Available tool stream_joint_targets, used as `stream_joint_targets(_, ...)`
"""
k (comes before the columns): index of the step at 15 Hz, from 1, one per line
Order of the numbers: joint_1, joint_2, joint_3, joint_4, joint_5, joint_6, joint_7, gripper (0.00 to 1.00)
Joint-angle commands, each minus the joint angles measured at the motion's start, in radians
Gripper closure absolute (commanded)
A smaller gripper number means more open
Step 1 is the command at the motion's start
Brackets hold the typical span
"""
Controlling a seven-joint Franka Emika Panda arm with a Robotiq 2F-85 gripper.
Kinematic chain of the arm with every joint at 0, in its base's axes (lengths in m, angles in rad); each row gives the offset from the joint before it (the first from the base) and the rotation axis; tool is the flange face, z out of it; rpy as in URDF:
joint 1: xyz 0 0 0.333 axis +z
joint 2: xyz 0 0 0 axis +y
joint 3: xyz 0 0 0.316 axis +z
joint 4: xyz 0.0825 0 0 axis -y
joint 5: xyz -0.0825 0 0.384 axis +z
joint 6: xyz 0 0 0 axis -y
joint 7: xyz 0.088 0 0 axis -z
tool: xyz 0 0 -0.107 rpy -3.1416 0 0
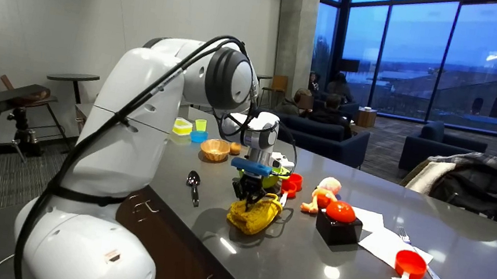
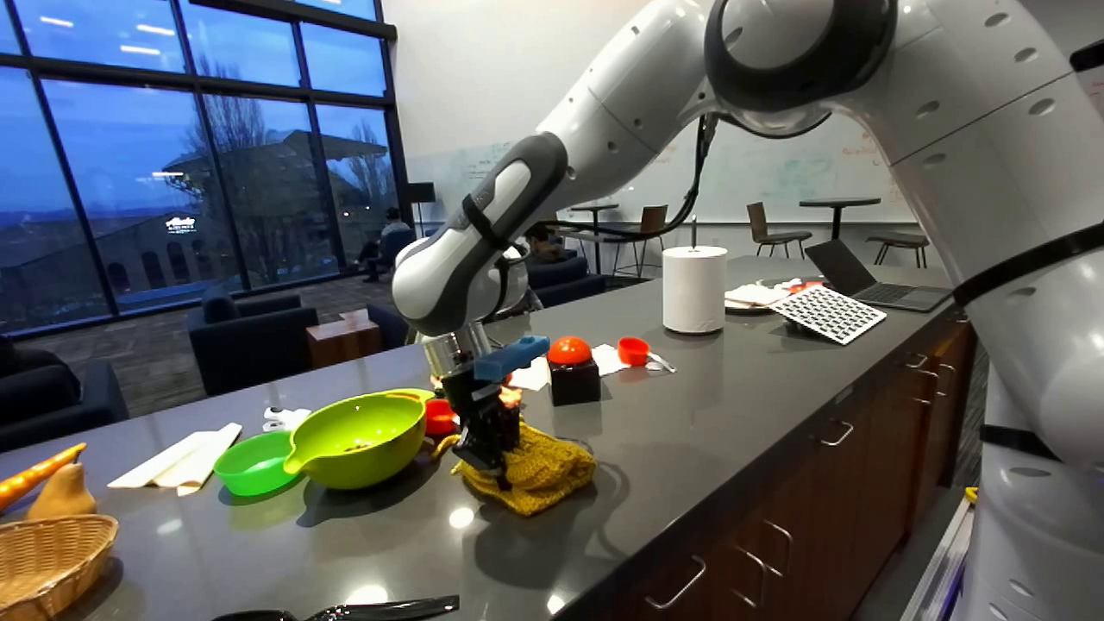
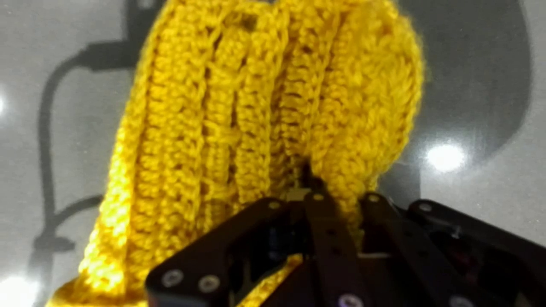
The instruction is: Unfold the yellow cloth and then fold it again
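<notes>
In an exterior view the arm [image 1: 150, 145] reaches over the counter [image 1: 287, 276], its gripper [image 1: 248, 202] pointing down at the yellow cloth [image 1: 257, 221]. The cloth lies humped on the counter near its edge, with a loop at one end. A black spoon [image 1: 194, 181] and a basket [image 1: 214, 154] are off to the picture's left. To the right a red button [image 1: 341, 212] sits on a black box [image 1: 337, 231], near a toy [image 1: 327, 193]; a red scoop [image 1: 410, 267] is farther right.

In an exterior view the gripper stands at a slight slant, its tips in the cloth. A lime bowl [image 2: 362, 453] is near the cloth, with a green dish [image 2: 256, 470] just beside it. A paper roll [image 2: 693, 293] stands upright, well apart.

In the wrist view the cloth fills the middle, its ridges running lengthwise. The jaws are close together, clamped on a fold of it right of centre; the very tips are hidden.
</notes>
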Motion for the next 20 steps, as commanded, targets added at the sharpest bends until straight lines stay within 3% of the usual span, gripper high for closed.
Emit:
stream_joint_targets(1,0.006,-0.047,-0.009,-0.018,-0.009,-0.027,0.000,0.97)
stream_joint_targets(15,-0.035,-0.186,-0.034,-0.061,0.020,-0.045,-0.005,0.97)
stream_joint_targets(20,-0.053,-0.175,-0.027,-0.073,0.059,-0.041,-0.033,0.97)
